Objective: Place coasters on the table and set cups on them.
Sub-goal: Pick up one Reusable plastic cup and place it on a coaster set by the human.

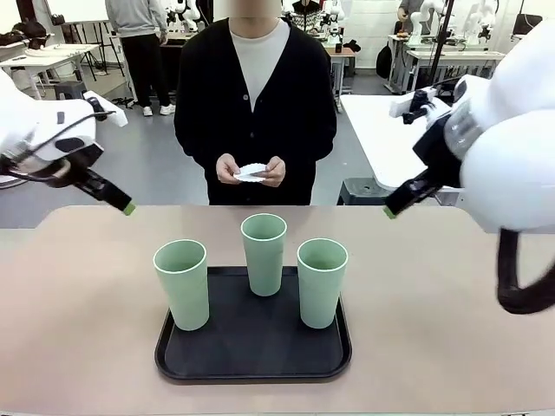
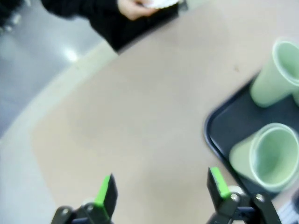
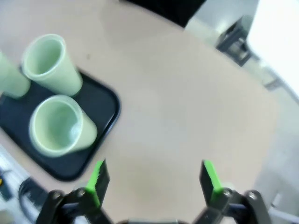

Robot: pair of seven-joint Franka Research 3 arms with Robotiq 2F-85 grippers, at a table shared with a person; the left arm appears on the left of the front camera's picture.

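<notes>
Nothing readable here as far as I can tell: no text, labels, brand names, numbers or signs legible in any of the three views.
</notes>
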